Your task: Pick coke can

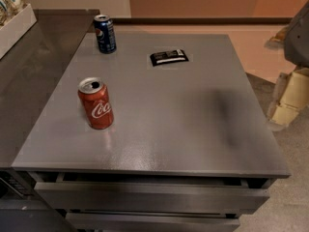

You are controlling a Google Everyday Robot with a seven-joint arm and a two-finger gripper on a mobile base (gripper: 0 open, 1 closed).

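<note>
So here's what you've got. Your coke can (pixel 95 103) is standing upright on the grey cabinet top (pixel 159 129), over on the left side and nearer the front edge than the back. Red body, white script facing the camera, silver top with the opening showing. It sits on its own, well apart from the other stuff up there.

The Pepsi can (pixel 105 33) is the dark blue one. It's also upright, at the back left corner of the same top, well behind the coke can. To its right, near the back and roughly mid-width, a flat black packet (pixel 168 57) with white print lies on the surface. A soft dark shadow (pixel 227 115) smudges the right half of the top.

Your gripper (pixel 288 98) is way off at the right edge of the view. It's the cream-coloured bit hanging past the right side of the cabinet, over the floor (pixel 260 52), with a grey piece of the arm (pixel 298 33) above it. The whole width of the top lies between it and the coke can. It's released, though the frame edge cuts it off.

Left of the cabinet a darker counter (pixel 38 62) butts up against it, with a white bin (pixel 17 28) of snack bags in the far corner. Two drawer fronts (pixel 145 195) show under the front edge.
</note>
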